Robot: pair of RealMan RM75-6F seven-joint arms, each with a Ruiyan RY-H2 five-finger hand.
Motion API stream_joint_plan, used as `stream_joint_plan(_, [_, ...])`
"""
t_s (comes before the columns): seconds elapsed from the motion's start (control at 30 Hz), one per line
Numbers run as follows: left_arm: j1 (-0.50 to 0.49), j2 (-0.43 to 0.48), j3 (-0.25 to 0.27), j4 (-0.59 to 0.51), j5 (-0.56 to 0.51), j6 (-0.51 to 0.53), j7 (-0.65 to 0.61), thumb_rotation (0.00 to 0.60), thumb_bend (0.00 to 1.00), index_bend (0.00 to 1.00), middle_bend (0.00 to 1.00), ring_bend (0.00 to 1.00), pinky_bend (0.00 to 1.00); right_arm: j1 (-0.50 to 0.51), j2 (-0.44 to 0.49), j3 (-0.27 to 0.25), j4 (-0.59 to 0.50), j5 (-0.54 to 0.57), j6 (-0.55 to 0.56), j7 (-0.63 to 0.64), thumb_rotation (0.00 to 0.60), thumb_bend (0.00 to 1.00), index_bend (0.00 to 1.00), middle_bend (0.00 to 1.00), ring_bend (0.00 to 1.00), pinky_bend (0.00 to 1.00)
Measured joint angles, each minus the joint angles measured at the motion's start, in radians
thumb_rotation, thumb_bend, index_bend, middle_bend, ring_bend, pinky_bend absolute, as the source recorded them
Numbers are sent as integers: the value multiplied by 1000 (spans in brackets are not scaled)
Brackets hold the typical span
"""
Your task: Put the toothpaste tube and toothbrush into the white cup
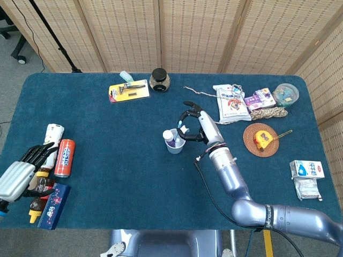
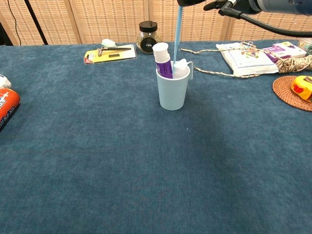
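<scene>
Right hand (image 1: pixel 194 124) apparently pinching toothbrush (image 2: pixel 177 34) upright in white cup (image 2: pixel 172 89); toothpaste tube (image 2: pixel 162 59) inside.

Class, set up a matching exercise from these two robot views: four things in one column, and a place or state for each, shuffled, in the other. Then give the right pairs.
Things
1. purple and white toothpaste tube
2. light blue toothbrush
3. yellow tape measure
4. red drink can

Places or states
A. lying on the blue tablecloth near the left hand
B. resting on the round woven coaster
C. standing in the white cup, cap end up
D. held upright by the right hand, lower end in the cup

Pairs: 1-C, 2-D, 3-B, 4-A
</scene>
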Motion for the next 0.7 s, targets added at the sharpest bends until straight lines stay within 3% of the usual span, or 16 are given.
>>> stream_joint_plan(0.53, [-2,-3,0,-6,-6,-8,17,600,88,0,0,0,0,-21,-33,-60,57,-78,-31,8,600,469,512,106,0,0])
stream_joint_plan(0.7, [-2,-4,0,-9,-8,-11,26,600,87,0,0,0,0,-33,-43,-79,84,-107,-49,18,600,471,418,92,0,0])
